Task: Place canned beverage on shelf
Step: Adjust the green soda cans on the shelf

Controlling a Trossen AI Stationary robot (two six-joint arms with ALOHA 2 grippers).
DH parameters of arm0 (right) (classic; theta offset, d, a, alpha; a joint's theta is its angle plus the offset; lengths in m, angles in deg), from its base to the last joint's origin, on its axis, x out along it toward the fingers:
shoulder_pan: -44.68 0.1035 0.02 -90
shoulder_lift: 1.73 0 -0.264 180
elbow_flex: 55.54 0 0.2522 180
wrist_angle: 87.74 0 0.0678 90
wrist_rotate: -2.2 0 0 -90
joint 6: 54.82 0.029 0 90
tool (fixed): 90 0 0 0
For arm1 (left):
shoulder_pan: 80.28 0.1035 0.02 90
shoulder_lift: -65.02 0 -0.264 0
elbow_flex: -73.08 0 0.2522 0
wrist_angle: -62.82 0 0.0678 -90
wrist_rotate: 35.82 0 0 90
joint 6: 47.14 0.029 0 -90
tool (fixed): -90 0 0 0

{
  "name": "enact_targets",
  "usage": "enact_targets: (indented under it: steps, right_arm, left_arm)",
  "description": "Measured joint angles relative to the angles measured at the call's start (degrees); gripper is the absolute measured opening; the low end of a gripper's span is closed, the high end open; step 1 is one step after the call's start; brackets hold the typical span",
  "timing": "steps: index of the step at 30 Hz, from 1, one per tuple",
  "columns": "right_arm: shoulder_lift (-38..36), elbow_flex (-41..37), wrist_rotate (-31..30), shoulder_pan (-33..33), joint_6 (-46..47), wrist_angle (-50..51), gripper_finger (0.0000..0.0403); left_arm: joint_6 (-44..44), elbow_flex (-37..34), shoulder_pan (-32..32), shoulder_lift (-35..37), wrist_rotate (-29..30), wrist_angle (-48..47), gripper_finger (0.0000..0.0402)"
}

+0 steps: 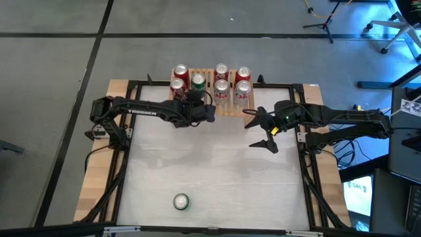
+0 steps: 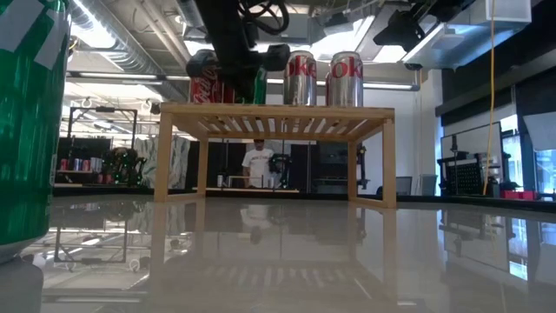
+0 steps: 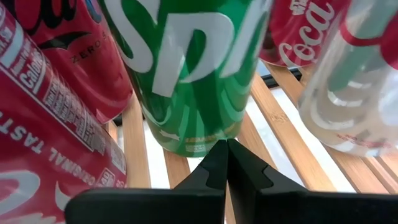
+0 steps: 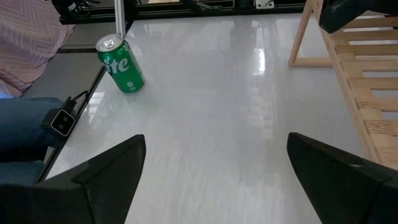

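Cans crowd the low light-wood slatted shelf [image 1: 212, 91] at the white worktop's [image 1: 210, 171] twelve o'clock edge, where the left end effector [image 3: 226, 163], fingertips pressed together and empty, faces a green soda can [image 3: 186, 68] standing there; withdrawing straight back should avoid neighbours. Right end effector [image 1: 265, 130] waits wide open at three o'clock

Red Coca-Cola cans [image 1: 180, 71] with white lettering, silver Diet Coke cans [image 1: 243, 87] with red script and a green Sprite can [image 3: 186, 68] with white letters stand on the pale-wood slatted shelf [image 2: 276, 116]. Another green Sprite can [image 4: 120, 63] stands on the glossy white table [image 1: 217, 164], flanked by black arms.
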Motion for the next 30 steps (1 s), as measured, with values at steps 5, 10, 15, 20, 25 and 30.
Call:
enact_targets:
  steps: [5,10,15,20,25,30]
  right_arm:
    - [0.0,0.0,0.0,0.0,0.0,0.0,0.0386]
    - [0.0,0.0,0.0,0.0,0.0,0.0,0.0386]
    - [0.0,0.0,0.0,0.0,0.0,0.0,0.0386]
    - [0.0,0.0,0.0,0.0,0.0,0.0,0.0386]
    - [0.0,0.0,0.0,0.0,0.0,0.0,0.0386]
    - [0.0,0.0,0.0,0.0,0.0,0.0,0.0386]
  left_arm:
    - [0.0,0.0,-1.8,0.0,-0.1,0.6,0.0]
    - [0.0,0.0,-4.5,0.0,-0.1,2.0,0.0]
    - [0.5,2.1,-6.7,0.0,-0.2,2.5,0.0]
    - [6.0,7.4,-7.9,0.0,-0.2,2.4,0.0]
    - [15.2,15.1,-8.1,0.0,-3.4,2.3,0.0]
    - [32.3,22.9,-7.0,0.0,-6.6,2.4,0.0]
